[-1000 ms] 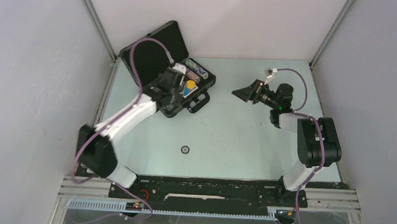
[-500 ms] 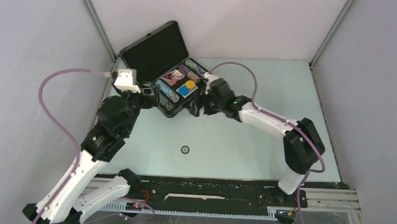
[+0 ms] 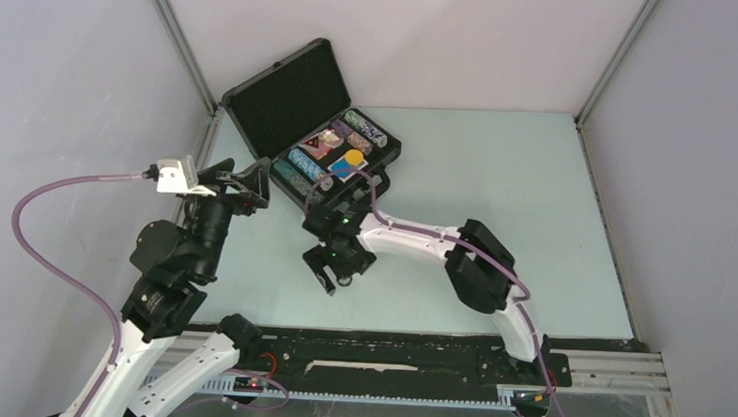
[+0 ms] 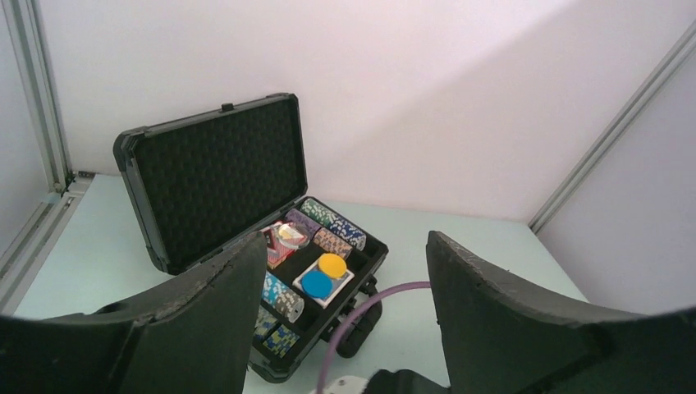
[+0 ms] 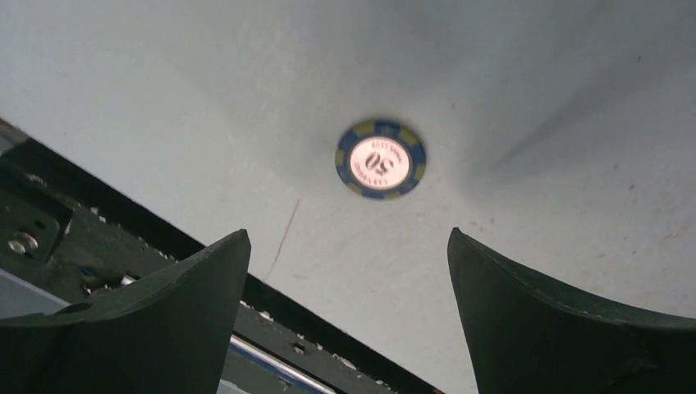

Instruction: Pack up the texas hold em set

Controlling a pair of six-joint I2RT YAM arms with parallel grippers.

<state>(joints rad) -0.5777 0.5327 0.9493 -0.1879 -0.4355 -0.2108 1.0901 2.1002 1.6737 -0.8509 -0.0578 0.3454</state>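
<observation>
On the table | chip: blue-yellow rim, white centre marked 50, flat | left jaws spread | right jaws spread

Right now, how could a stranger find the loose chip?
On the pale green table, look near the front edge, away from the open black case. Below the right hand lies a poker chip with a blue-and-yellow rim and a white centre marked 50, the only one outside the case.

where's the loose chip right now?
Right wrist view: the chip lies flat on the table, just ahead of the open right end effector. From the top view that is front of centre, apart from the case.
</observation>
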